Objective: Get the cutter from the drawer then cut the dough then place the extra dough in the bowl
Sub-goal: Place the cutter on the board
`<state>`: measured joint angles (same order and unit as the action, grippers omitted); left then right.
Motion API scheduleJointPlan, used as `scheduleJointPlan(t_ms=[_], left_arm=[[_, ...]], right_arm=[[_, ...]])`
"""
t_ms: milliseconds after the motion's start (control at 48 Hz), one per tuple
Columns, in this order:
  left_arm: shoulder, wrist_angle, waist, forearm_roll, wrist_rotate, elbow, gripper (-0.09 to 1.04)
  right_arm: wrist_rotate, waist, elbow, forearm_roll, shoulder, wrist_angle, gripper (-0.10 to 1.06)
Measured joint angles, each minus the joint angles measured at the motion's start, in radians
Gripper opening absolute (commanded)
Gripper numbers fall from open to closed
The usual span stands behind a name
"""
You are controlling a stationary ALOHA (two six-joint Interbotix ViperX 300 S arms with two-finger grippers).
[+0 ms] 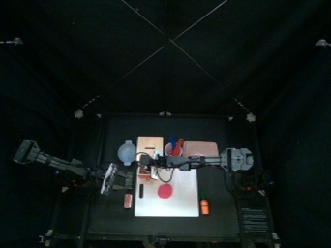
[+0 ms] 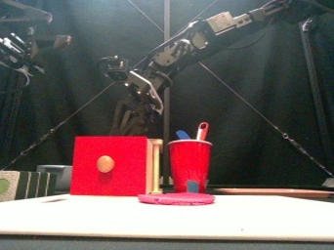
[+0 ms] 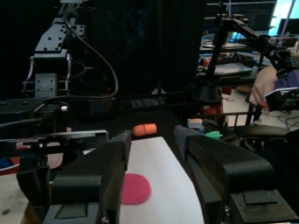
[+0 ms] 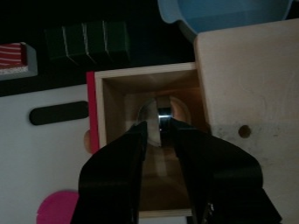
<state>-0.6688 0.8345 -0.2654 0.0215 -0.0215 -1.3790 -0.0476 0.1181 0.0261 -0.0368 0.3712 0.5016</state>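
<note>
The pale wooden box (image 1: 154, 150) stands at the back of the white cutting board (image 1: 185, 197), its red drawer front (image 2: 109, 166) pulled out. My right gripper (image 4: 162, 127) hangs just above the open drawer (image 4: 117, 87), jaws close together, with the shiny metal cutter (image 4: 163, 112) at their tips. In the front view the right gripper (image 2: 146, 93) is low over the box. A flat pink dough disc (image 1: 167, 194) lies on the board. The blue-grey bowl (image 1: 126, 150) sits left of the box. My left gripper (image 3: 152, 136) hovers open and empty left of the board.
A red cup (image 2: 189, 164) holding a blue and a red toy knife stands right of the box. A dark green sushi roll (image 4: 87, 39) lies near the bowl. An orange toy (image 1: 203, 205) rests at the board's right front, and a small red item (image 1: 127, 201) at its left edge.
</note>
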Motion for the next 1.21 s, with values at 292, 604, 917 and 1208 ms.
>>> scheduleJointPlan(t_ms=[292,604,917,1208], left_arm=[[-0.002,0.0,0.0,0.005,0.0,0.0,0.82],[-0.002,0.002,0.0,0.014,0.0,-0.005,0.82],[0.0,0.0,0.0,0.015,0.002,-0.005,0.82],[-0.002,0.0,0.0,0.025,0.0,-0.005,0.82]], right_arm=[[0.0,-0.003,-0.031,-0.064,0.0,0.012,0.68],[0.0,-0.003,-0.054,-0.084,0.031,0.021,0.68],[-0.003,-0.003,-0.06,-0.083,0.054,0.046,0.68],[0.0,-0.018,-0.06,-0.081,0.054,0.083,0.67]])
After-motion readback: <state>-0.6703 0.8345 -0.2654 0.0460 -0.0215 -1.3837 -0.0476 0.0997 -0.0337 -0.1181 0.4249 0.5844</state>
